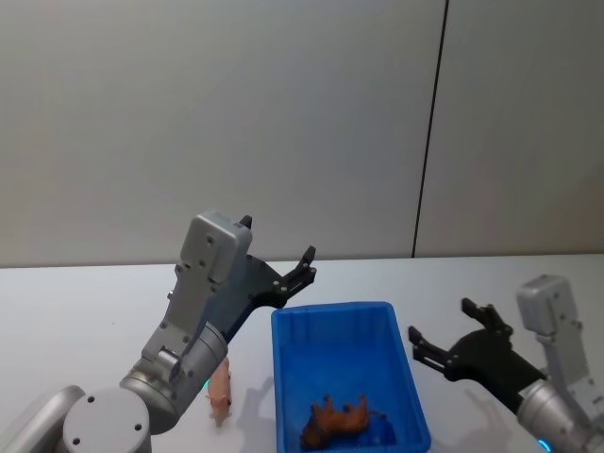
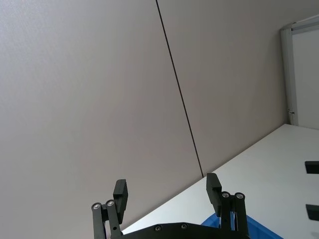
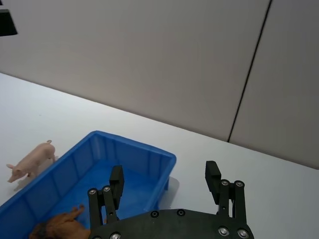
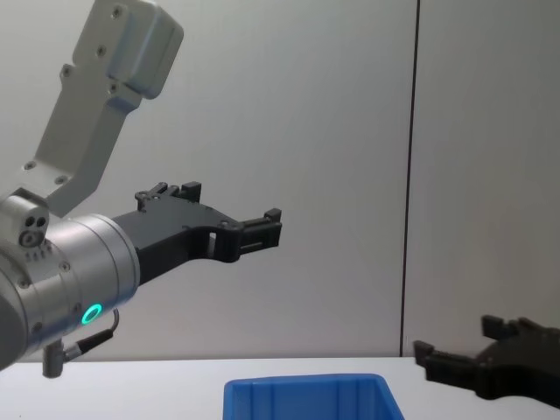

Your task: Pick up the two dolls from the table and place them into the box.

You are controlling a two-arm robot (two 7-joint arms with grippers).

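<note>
Grey wall panels (image 1: 283, 123) split by one dark seam fill the upper part of the head view, and the white counter (image 1: 85, 311) runs across below them. On it, in the lower middle of the frame, sits the blue box (image 1: 330, 310). A brown animal doll (image 1: 340, 420) lies inside, at the end nearest the bottom edge.

The other doll, a pink pig (image 1: 222, 396), stands on the counter just left of the box. It is close to the box's wall but apart from it, and partly tucked behind my left arm.

My left claw (image 1: 279, 238) is raised in the air left of centre, showing above the box's far left corner, its fingers spread wide with nothing between them. My right claw (image 1: 441, 319) hangs low at the lower right, just beside the box's right wall and pointing toward it, its fingers likewise apart and holding nothing.
</note>
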